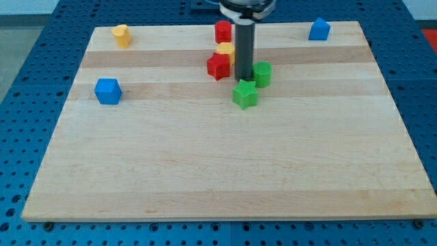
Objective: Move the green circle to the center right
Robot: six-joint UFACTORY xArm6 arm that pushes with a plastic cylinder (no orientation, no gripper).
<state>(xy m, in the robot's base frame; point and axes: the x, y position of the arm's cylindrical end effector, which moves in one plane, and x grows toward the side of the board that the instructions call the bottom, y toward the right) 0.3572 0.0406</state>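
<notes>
The green circle (pixel 262 74) sits on the wooden board (pixel 225 164) just above centre, toward the view's top. My tip (pixel 243 80) is at the bottom of the dark rod, right beside the green circle's left side. A green star (pixel 245 94) lies just below the tip. A red star (pixel 218 66) lies left of the rod, and a yellow block (pixel 226 50) sits behind it, partly hidden by the red star.
A red block (pixel 222 31) is at the top centre. A yellow block (pixel 121 35) is at the top left, a blue block (pixel 319 29) at the top right and a blue cube (pixel 108 91) at the left.
</notes>
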